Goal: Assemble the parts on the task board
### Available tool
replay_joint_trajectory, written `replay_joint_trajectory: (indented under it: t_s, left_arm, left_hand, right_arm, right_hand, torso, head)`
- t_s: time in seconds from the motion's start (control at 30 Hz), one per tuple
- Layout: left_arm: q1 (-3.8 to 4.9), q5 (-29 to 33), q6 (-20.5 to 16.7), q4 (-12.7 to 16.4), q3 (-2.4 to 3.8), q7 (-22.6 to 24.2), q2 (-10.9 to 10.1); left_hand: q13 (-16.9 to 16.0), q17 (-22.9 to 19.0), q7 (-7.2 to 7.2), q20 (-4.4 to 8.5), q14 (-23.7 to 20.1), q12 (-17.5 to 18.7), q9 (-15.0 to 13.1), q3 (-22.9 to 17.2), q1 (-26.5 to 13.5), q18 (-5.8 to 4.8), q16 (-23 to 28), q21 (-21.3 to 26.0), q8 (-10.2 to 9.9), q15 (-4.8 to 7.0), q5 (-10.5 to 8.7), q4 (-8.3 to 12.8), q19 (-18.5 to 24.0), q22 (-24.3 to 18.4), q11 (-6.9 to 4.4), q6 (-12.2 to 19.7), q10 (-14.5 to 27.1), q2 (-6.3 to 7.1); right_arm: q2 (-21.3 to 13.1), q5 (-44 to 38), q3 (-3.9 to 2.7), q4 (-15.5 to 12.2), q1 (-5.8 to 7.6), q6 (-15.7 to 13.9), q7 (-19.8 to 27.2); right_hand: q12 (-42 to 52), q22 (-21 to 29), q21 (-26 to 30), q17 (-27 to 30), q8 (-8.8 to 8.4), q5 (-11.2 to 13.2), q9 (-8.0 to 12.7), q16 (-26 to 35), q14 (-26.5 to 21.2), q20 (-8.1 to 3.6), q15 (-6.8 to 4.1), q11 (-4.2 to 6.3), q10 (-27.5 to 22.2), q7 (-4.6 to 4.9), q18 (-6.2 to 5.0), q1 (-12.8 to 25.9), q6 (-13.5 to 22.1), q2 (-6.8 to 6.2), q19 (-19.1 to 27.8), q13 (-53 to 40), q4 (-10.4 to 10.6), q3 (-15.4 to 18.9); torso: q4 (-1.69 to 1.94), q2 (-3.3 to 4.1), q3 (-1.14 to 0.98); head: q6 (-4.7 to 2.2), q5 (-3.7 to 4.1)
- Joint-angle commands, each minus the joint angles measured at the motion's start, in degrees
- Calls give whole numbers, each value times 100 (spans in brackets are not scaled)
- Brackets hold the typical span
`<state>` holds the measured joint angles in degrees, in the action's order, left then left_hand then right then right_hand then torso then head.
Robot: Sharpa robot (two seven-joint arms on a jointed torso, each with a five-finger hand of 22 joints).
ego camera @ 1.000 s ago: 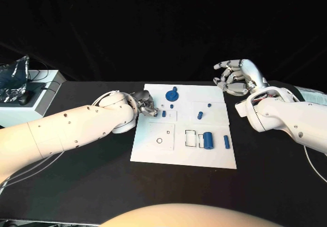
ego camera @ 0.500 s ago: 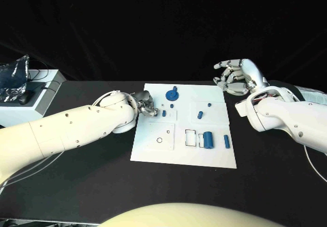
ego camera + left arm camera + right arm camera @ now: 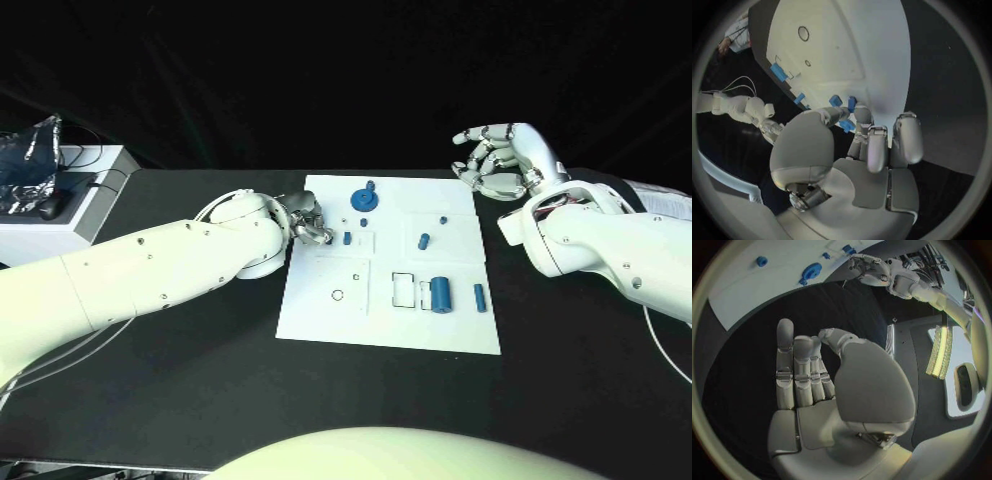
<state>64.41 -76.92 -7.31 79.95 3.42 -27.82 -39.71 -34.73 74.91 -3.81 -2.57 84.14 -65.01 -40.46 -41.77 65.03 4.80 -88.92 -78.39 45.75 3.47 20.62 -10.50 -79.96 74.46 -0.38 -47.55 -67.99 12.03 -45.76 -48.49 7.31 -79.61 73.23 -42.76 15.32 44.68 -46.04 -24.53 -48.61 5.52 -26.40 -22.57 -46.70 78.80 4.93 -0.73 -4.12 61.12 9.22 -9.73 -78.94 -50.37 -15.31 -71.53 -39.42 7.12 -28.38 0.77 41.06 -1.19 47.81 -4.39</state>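
Board (image 3: 340, 322) mid-table, blue parts (image 3: 443, 296) on it | left hand (image 3: 309, 222) at board's left edge, pinching small blue part (image 3: 846, 125) | right hand (image 3: 500, 160) raised off board's far right corner, fingers apart, holding nothing

My left robot hand (image 3: 306, 222) is silver, on a white arm with small dark dots. Beside its fingertips lies the white task board (image 3: 332, 320), printed with thin black outlines: rectangles and two small rings. The parts on the board are blue: a round part (image 3: 365, 198) just past my left robot hand and a cylinder (image 3: 441, 296) farther off. The surface (image 3: 173, 400) is black. My right robot hand (image 3: 500, 160) is silver too.
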Motion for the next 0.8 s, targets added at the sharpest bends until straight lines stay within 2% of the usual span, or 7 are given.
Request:
replay_joint_trajectory:
  t_s: [0.03,0.67,0.8]
  left_arm:
    - [-11,-29,251,-3,-13,-35,2]
    - [-8,2,387,-15,-24,-52,11]
    - [-7,101,415,-32,-27,-58,26]
  left_hand:
    - [8,1300,-13,8,519,19,-10,-1144,53,-63,-8,-27,-16,43,31,1115,-41,-4,-19,-35,-39,-7]
    - [-10,1316,-12,13,524,23,-5,-1157,43,-63,-15,-24,-28,45,18,1102,-40,-7,-20,-45,-60,10]
    - [-60,1305,2,14,521,15,-9,-1093,-57,-62,-9,-13,-41,45,-26,1002,-33,-17,-26,-51,-131,54]
  right_arm:
    - [-3,-23,-2,-12,-3,36,64]
    - [-11,-23,-2,-25,-3,35,58]
    - [-14,-23,-2,-30,-3,34,56]
  right_hand:
    - [24,6,33,-20,22,-39,-8,26,45,1,6,0,-39,34,-64,50,-4,25,-50,12,19,-28]
    - [24,6,33,-20,22,-39,-8,26,45,1,6,0,-39,34,-64,50,-4,25,-50,12,19,-28]
    - [29,7,37,-24,22,-44,-10,36,47,2,7,-1,-40,34,-64,59,-3,25,-53,17,18,-32]
  torso:
    - [-1,-1,-2]
    - [0,0,-5]
    - [-2,0,-6]
  head:
    - [6,2]
    - [19,10]
    - [25,15]
